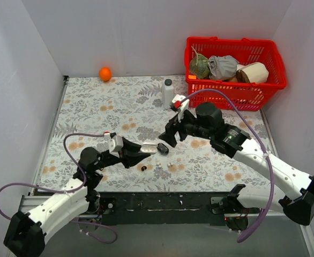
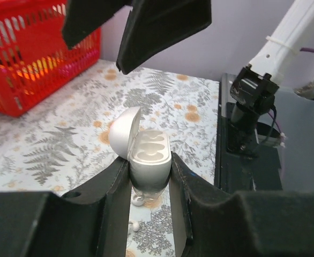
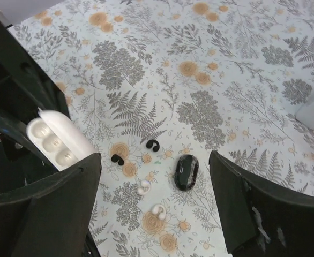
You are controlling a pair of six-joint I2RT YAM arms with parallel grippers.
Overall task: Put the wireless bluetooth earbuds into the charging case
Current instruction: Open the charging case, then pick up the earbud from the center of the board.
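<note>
My left gripper (image 2: 149,176) is shut on the white charging case (image 2: 149,155), which it holds off the table with the lid flipped open and both wells empty. The same case (image 3: 58,142) shows at the left of the right wrist view. My right gripper (image 3: 154,176) hangs open above the table with nothing between its fingers. Below it lie two black earbuds (image 3: 118,159) (image 3: 153,144) and two white earbuds (image 3: 144,186) (image 3: 158,210). A shut black case (image 3: 186,172) rests beside them. In the top view both grippers meet mid-table (image 1: 149,149) (image 1: 169,137).
A red basket (image 1: 234,91) with several items stands at the back right. A white bottle (image 1: 167,92) stands to the left of it. An orange ball (image 1: 105,74) lies at the back left. The arms' black base rail (image 1: 162,203) runs along the near edge.
</note>
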